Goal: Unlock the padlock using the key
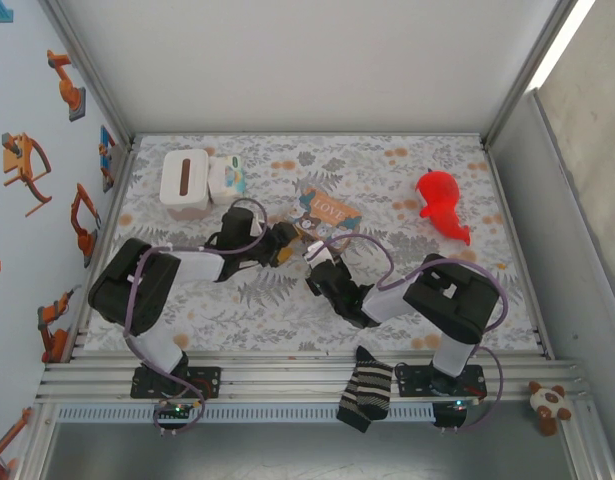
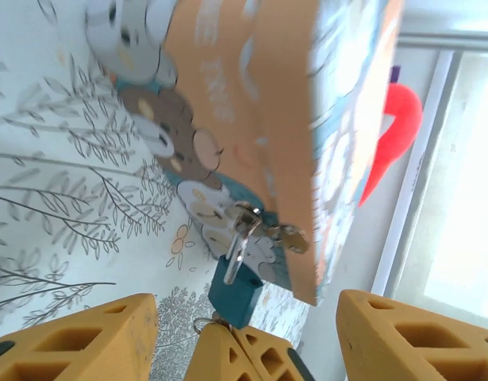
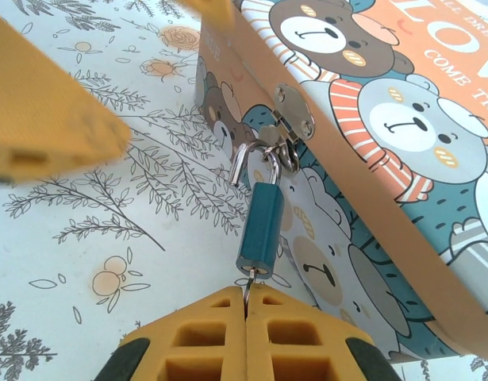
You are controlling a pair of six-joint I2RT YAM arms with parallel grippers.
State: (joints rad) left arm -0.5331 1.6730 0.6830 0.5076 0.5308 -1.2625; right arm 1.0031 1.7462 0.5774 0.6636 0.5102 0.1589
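Observation:
The blue padlock (image 3: 260, 228) hangs from the metal hasp (image 3: 287, 119) on the side of the orange "LOVE" box (image 3: 370, 135). One leg of its silvery shackle (image 3: 242, 163) stands clear of the body. My right gripper (image 3: 246, 298) is shut on the key (image 3: 247, 286), whose thin blade enters the padlock's underside. From the left wrist view the padlock (image 2: 236, 290) sits just above the right gripper's shut fingers (image 2: 228, 353). My left gripper (image 2: 244, 341) is open, its fingers either side of them, touching nothing. From above, both grippers (image 1: 282, 240) (image 1: 312, 255) meet at the box (image 1: 327, 212).
A red figure (image 1: 442, 203) lies at the back right. Two white boxes (image 1: 184, 180) (image 1: 227, 177) stand at the back left. A striped sock (image 1: 367, 390) hangs over the front rail, and a small plush toy (image 1: 552, 403) lies beyond the table's right edge.

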